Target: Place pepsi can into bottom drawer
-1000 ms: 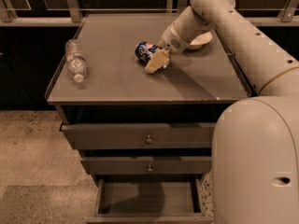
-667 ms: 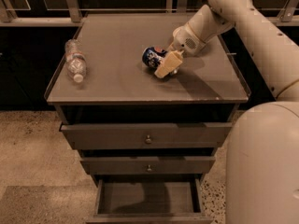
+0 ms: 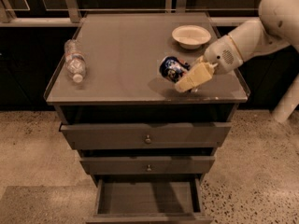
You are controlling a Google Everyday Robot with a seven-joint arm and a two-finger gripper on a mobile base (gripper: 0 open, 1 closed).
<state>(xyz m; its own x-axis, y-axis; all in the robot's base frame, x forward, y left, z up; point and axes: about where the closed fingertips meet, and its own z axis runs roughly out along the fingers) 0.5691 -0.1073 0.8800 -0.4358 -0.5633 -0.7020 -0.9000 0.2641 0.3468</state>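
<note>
The pepsi can [image 3: 171, 68], dark blue with white and red markings, is held tilted just above the cabinet top near its front right. My gripper [image 3: 187, 78] is shut on the pepsi can, its cream fingers [image 3: 194, 77] clamped on the can's right side, with the white arm reaching in from the right. The bottom drawer [image 3: 148, 198] is pulled open at the foot of the cabinet, and its flat floor is bare.
A clear plastic water bottle [image 3: 74, 61] lies on the left of the cabinet top [image 3: 121, 55]. A white bowl [image 3: 191, 35] stands at the back right. Two upper drawers with round knobs [image 3: 147, 139] are slightly open. Speckled floor surrounds the cabinet.
The gripper has carried the can from the back middle of the top toward the front right edge. The arm has moved to the right, so it now fills less of the picture.
</note>
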